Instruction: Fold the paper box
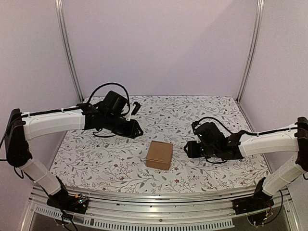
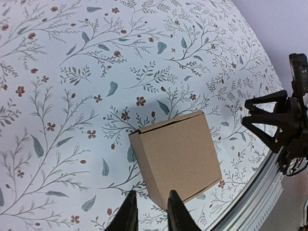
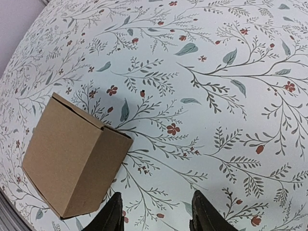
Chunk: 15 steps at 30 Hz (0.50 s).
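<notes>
Floral bench (image 1: 96,159) carrying paper box (image 1: 159,155), sitting closed as cube at lower centre of top view. Left tool (image 2: 151,202) hovering upper left of box, jaws standing narrowly apart, gripping nothing. Right tool (image 3: 156,204) hovering right of box, jaws gaping wider, empty

Closed brown paper box (image 1: 159,155) sits on floral-print table (image 1: 202,115), approx. mid-width, just behind front metal rail (image 1: 159,193).
</notes>
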Tool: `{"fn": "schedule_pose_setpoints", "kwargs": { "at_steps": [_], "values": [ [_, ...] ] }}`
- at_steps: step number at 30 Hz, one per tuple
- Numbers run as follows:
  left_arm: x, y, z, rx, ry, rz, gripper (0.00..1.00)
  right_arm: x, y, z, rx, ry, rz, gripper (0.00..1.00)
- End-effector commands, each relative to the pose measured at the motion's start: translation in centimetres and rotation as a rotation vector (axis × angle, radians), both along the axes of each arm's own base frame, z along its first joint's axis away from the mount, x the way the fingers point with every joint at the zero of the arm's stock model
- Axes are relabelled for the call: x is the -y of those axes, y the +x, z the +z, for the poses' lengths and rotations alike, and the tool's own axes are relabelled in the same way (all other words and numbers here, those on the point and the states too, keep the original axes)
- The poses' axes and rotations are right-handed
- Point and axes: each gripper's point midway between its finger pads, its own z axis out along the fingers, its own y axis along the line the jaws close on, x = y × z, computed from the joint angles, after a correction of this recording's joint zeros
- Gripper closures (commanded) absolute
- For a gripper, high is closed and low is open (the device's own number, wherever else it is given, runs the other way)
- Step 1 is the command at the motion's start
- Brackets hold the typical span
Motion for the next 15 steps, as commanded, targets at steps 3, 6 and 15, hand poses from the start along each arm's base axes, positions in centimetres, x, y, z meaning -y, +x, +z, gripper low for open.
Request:
{"fn": "schedule_pose_setpoints", "kwargs": {
  "at_steps": [3,6,15],
  "values": [
    [-3.6,1.3,3.9,0.157,0.083,0.082,0.56,2.3,1.4,4.9,0.118,-0.126,-0.006,0.39],
    [-5.3,1.7,5.5,0.221,0.111,0.124,0.36,2.6,1.8,7.3,0.159,-0.115,-0.008,0.22],
    [-10.2,2.6,11.2,0.409,0.216,0.244,0.00,4.5,3.2,14.1,0.273,-0.207,-0.025,0.01]
  ]
}}
